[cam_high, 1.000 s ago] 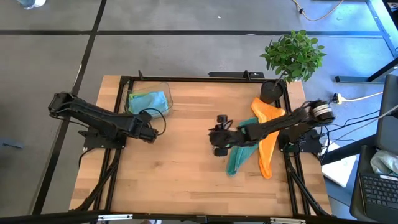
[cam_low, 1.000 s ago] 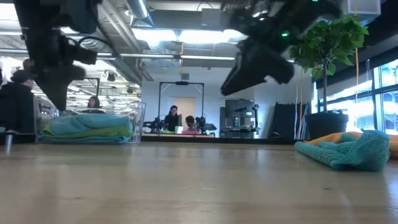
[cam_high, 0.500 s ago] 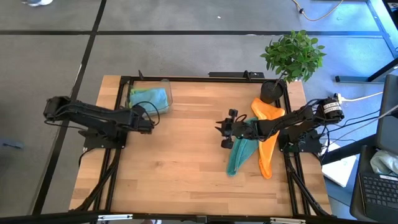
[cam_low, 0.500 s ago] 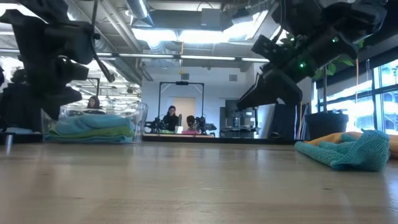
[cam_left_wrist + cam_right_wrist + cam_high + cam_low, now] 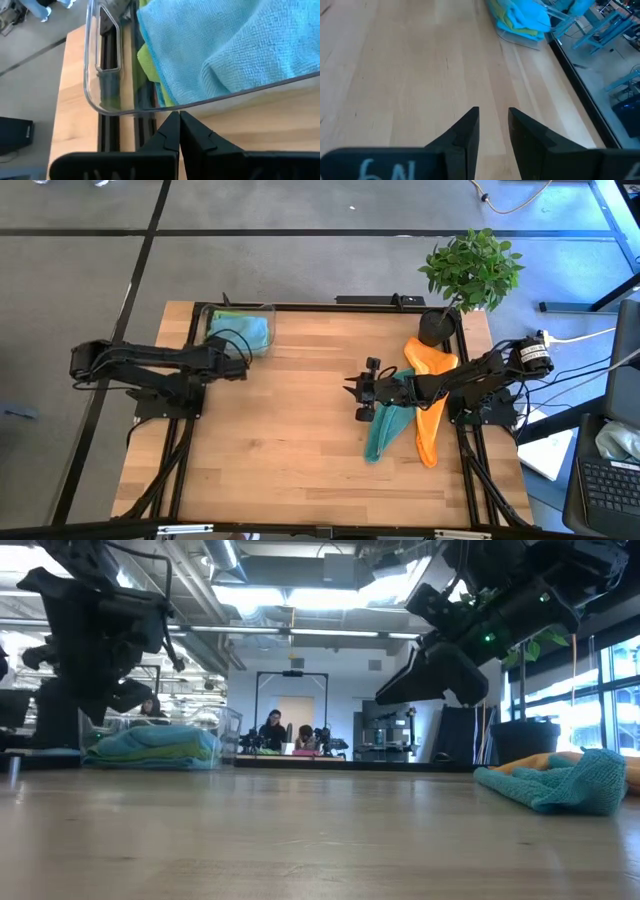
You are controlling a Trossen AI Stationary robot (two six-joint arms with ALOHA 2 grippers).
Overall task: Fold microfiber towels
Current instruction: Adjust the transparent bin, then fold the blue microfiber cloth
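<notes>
A clear plastic bin point(image 5: 262, 308) stands at the table's far left and holds a light blue towel point(image 5: 243, 338) lying on a lime green one point(image 5: 150, 65). A teal towel point(image 5: 383, 432) and an orange towel point(image 5: 432, 405) lie crumpled on the table at the right, the teal one also in the low view point(image 5: 560, 785). My left gripper point(image 5: 243, 367) is shut at the bin's near wall. My right gripper point(image 5: 360, 393) is open and empty, above the table beside the teal towel's far end, pointing toward the table's left. My left gripper's shut fingertips point(image 5: 172, 122) meet the clear bin's near wall just under its rim point(image 5: 165, 106), coming slanted down from the table's near side. The bin stands on the table with both towels inside.
A potted plant point(image 5: 470, 270) stands at the table's far right corner, its pot point(image 5: 437, 328) by the orange towel. A black frame point(image 5: 300, 307) runs along the table's edges. Bare wood point(image 5: 290, 440) lies between the arms. People show in the room behind point(image 5: 275, 730).
My left gripper has gone toward the table's far edge, up to the bin, and the bin has slid a little toward the far edge. My right gripper has shifted slightly toward the right and far edges and come down a little, still clear of the table.
</notes>
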